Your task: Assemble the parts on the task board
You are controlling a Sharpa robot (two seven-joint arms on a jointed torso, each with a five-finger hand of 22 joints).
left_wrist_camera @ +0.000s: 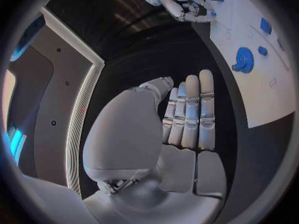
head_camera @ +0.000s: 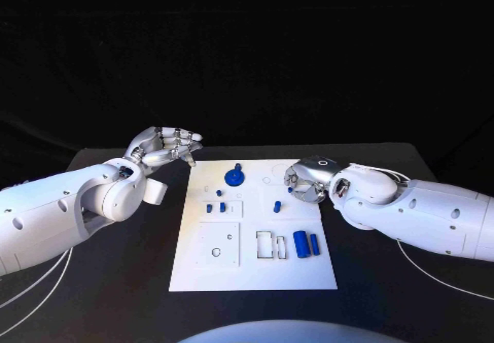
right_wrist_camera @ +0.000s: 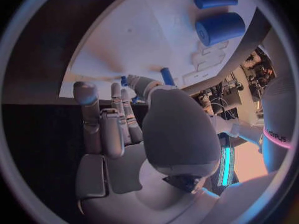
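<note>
Nearest me, the front edge of the white task board lies bare, and just beyond it two blue cylinders, a thick one and a thin one, rest side by side near the cut-out slots. Farther up the board a small blue peg sits just inboard of the right hand, and a round blue knob stands between the two hands.

That right hand hovers over the board's far right part with its fingers curled loosely and nothing in them that I can see. Its partner, the left hand, is off the board's far left corner, fingers drawn in, empty.

No part is held, so this looks like a reach before a pick. Next the right hand would likely need to come down and close on the nearby peg.
</note>
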